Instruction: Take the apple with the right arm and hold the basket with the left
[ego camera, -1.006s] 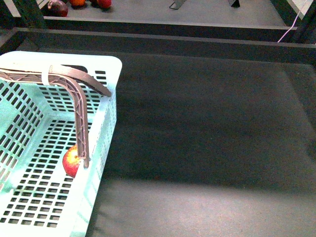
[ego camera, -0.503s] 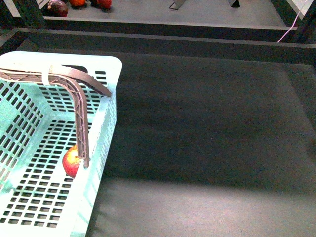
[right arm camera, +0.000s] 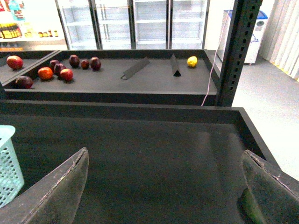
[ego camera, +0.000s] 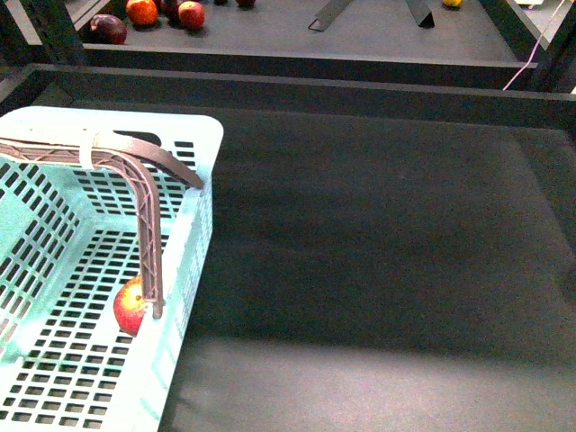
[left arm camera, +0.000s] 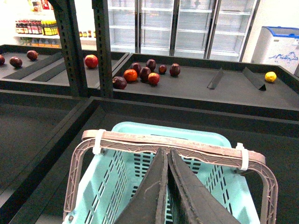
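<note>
The apple [ego camera: 131, 306] lies on the basket [ego camera: 193, 243] floor against the right-hand wall, beside the handle [ego camera: 148, 225]; left fingers [left arm camera: 166, 186] pressed together above the basket, probably to steady it; right fingers [right arm camera: 60, 191] spread wide over bare tabletop [ego camera: 387, 234], ready to reach.

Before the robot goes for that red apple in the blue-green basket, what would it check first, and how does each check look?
1. Apple located: ok, on the basket floor against the right wall.
2. Way down to it: not ok, the handle crosses above it.
3. Right gripper open: ok, fingers wide apart, nothing between.
4. Left gripper holding the basket: not ok, shut, above the handle.
5. Right gripper near the apple: not ok, over bare tabletop.
</note>
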Available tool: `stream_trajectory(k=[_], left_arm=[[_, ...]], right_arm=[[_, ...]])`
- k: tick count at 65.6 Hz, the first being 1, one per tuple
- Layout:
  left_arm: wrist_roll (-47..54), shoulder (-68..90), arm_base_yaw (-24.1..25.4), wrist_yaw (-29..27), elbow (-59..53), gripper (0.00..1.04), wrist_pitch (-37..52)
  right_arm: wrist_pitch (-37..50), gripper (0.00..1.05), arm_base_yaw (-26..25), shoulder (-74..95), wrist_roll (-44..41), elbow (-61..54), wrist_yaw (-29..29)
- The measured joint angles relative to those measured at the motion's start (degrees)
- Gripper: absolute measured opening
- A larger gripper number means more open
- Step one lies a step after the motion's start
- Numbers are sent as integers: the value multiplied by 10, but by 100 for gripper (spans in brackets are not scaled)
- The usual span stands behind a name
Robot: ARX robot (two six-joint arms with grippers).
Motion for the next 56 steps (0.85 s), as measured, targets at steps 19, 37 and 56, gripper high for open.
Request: stream_trajectory(k=[19,37,56], left_arm=[[0,0,0,0,0,3,0],[0,0,0,0,0,48,0],[1,0,0,0,0,99,0]], right_arm=[[0,96,0,0,0,0,0],[0,96,0,0,0,0,0],[0,96,0,0,0,0,0]])
